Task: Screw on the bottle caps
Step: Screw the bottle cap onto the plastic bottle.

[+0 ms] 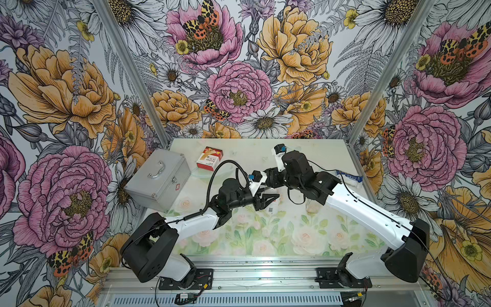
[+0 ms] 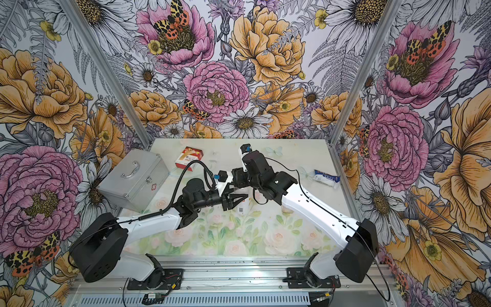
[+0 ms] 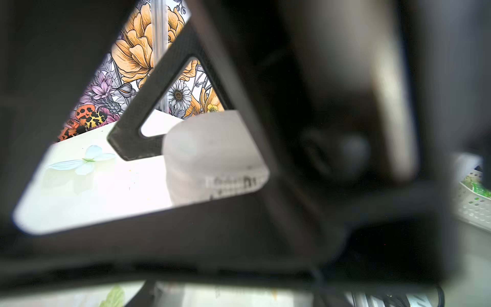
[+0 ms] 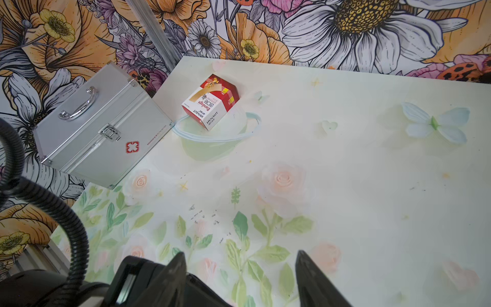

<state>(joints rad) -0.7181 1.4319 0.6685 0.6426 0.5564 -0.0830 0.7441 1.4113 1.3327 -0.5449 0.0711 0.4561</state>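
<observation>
At mid-frame the labelled bottle is pinched steady for capping by the left gripper; the right gripper is spread, empty.

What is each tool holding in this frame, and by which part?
The left tool clamps a bottle across its body, one side of the tool on each side of it. The right tool stands open, with nothing visible in its gap.

Both top views are bright and even, with soft shadows on the worktop and stretched corners. The left wrist view is mostly dark and blurred, the bottle out of focus beside white glare; the right wrist view is sharp.
</observation>
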